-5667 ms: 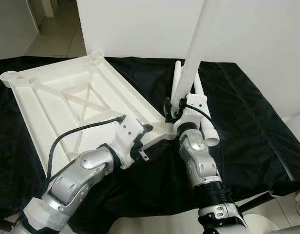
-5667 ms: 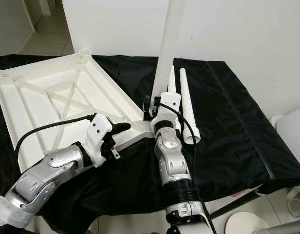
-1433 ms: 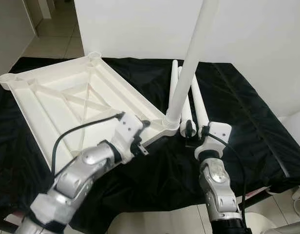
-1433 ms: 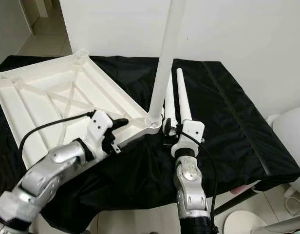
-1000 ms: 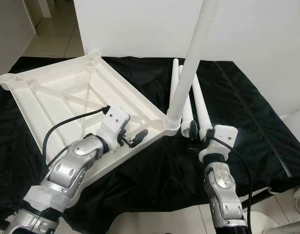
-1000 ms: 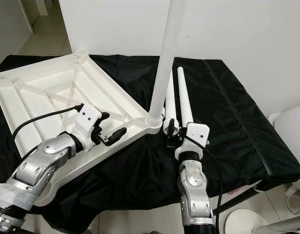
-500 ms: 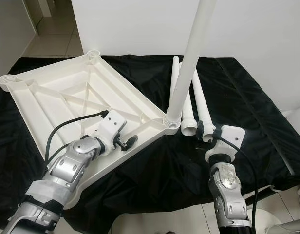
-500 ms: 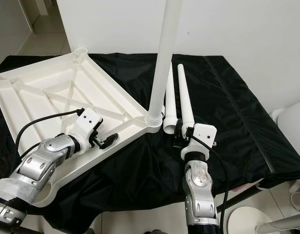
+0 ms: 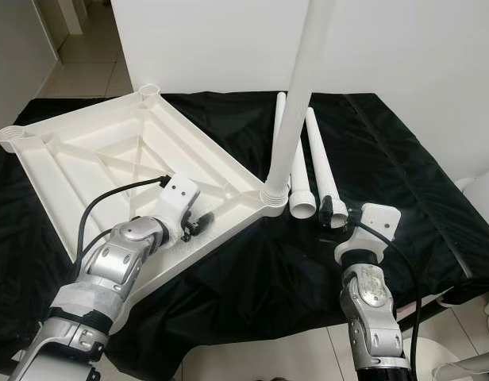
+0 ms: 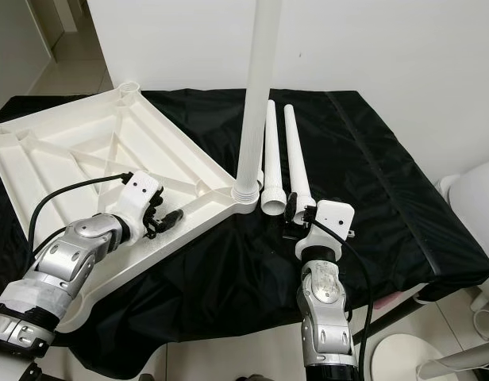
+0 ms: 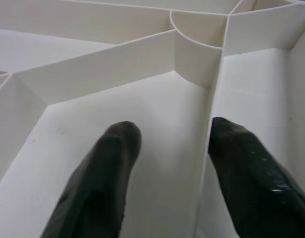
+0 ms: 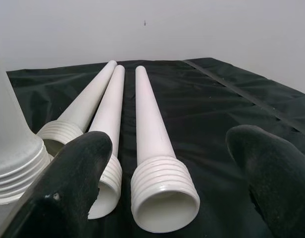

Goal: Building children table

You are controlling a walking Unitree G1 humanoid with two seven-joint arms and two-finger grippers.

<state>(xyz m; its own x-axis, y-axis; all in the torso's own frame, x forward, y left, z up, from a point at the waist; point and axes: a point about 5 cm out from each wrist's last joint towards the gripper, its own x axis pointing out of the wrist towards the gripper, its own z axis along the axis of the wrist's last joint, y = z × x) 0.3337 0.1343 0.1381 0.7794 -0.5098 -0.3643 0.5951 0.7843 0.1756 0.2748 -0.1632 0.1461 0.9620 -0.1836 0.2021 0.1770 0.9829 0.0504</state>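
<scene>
The white ribbed table top [image 9: 86, 159] lies upside down on the black cloth. One white leg [image 9: 298, 95] stands upright in its near right corner socket [image 9: 272, 196]. Three loose legs lie beside it, threaded ends toward me: [image 12: 152, 129], [image 12: 110, 109], [image 12: 85, 104]. My left gripper [image 9: 198, 225] is open over the top's underside by its front edge, a rib running up between its fingers [image 11: 108, 173]. My right gripper [image 9: 332, 213] is open just short of the loose legs' ends, its fingers [image 12: 73, 178] apart and touching nothing.
The black cloth [image 9: 403, 175] covers the whole work surface, with bare room at the right. A white wall [image 9: 403, 48] rises right behind it. A round white object [image 10: 475, 198] stands off the right edge. Tiled floor [image 9: 78, 71] shows at the far left.
My right gripper has let go of the upright leg and moved right to the loose legs. My left gripper has left the corner socket and slid left along the top's edge.
</scene>
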